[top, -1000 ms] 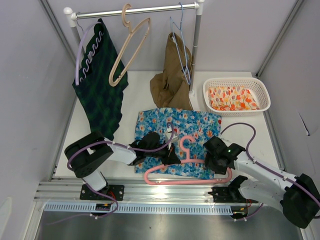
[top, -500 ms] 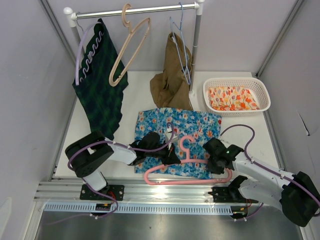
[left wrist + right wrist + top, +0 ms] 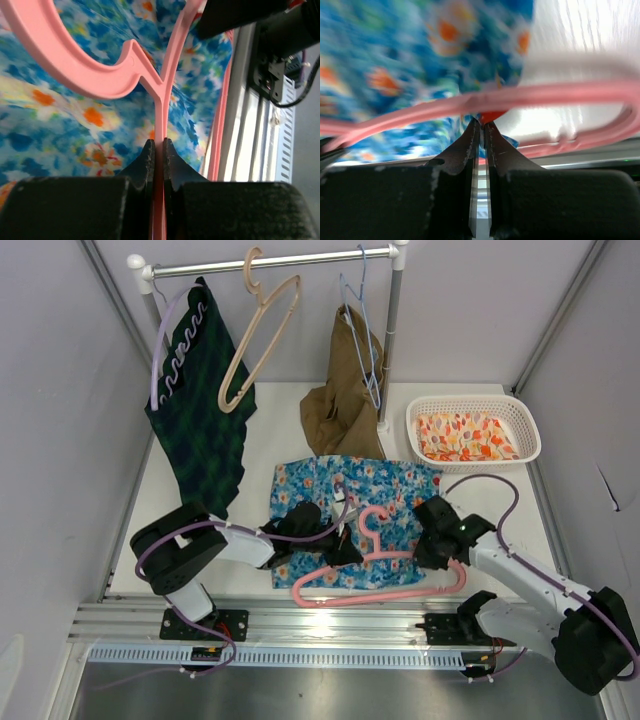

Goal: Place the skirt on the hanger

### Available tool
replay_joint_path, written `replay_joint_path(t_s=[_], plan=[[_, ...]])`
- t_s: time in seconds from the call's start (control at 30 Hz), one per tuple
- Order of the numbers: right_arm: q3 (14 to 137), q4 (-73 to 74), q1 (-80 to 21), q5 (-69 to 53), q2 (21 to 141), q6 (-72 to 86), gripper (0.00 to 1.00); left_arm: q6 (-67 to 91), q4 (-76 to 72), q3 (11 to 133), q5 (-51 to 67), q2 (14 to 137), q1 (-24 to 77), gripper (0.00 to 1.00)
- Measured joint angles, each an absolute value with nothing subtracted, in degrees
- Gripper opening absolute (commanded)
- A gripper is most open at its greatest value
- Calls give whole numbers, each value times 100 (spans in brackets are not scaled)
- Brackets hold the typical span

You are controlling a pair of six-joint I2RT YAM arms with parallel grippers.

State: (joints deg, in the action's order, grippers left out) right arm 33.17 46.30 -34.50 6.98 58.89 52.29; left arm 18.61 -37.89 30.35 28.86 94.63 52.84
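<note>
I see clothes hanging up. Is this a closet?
Probably a robot test booth made to look like a closet: a rail with clothes hanging, a basket, and two robot arms working below.

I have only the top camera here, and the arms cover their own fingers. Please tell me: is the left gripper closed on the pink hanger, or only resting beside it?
Observer: Closed on it. The left wrist view shows the left gripper shut on the pink hanger, on a thin straight part running from the hook's curve.
Operator: What is behind that part?
Observer: The floral skirt fills the background there, with the hanger in front of it.
Operator: And the right gripper?
Observer: Its wrist view is blurred, but the right gripper has its jaws almost together, the tips apparently pinching the floral skirt's cloth by a hanger bar.
</note>
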Motion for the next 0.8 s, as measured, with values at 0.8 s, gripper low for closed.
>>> replay_joint_path(t_s=[0.8], plan=[[4294, 5043, -1378, 169, 5822, 4082, 0, 1737, -3802, 2939, 1778, 9268, 4818, 0]])
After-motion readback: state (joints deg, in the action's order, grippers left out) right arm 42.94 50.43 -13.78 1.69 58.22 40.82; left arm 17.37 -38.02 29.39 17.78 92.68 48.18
